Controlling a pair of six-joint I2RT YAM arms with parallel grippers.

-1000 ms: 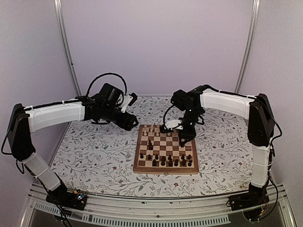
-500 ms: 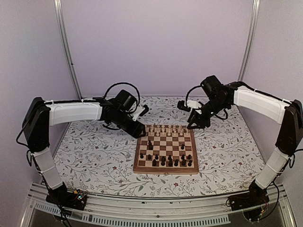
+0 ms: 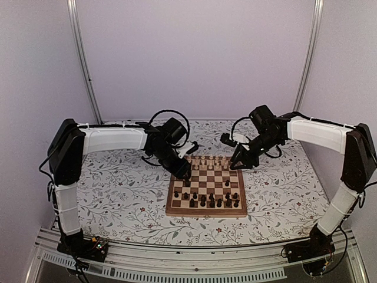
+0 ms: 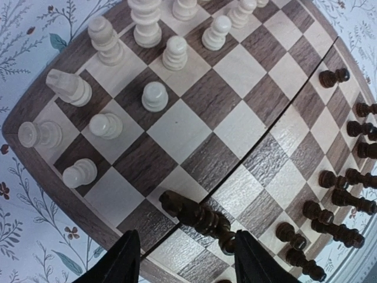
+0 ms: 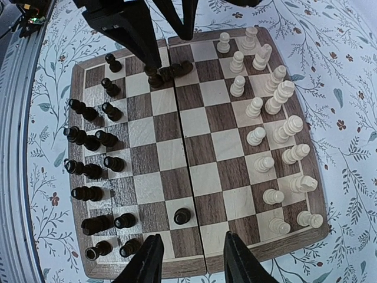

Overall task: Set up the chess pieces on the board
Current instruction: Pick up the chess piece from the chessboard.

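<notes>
The board lies in the middle of the table. Pale chess pieces fill its far rows and dark chess pieces its near rows. My left gripper hangs low over the board's left edge. In the left wrist view it is open and straddles a tall dark piece lying across the centre seam. That piece's base is close to the right finger. My right gripper hovers at the far right corner. In the right wrist view it is open and empty, just short of a lone dark pawn.
The floral table surface surrounds the board. The left arm's fingers reach in from the far side in the right wrist view. Metal frame posts stand at the back corners, and a rail runs along the near edge.
The left arm has swung right and down onto the board's left edge, with its jaws narrowing around the tall dark piece. The right arm has risen a little at the board's far right corner.
</notes>
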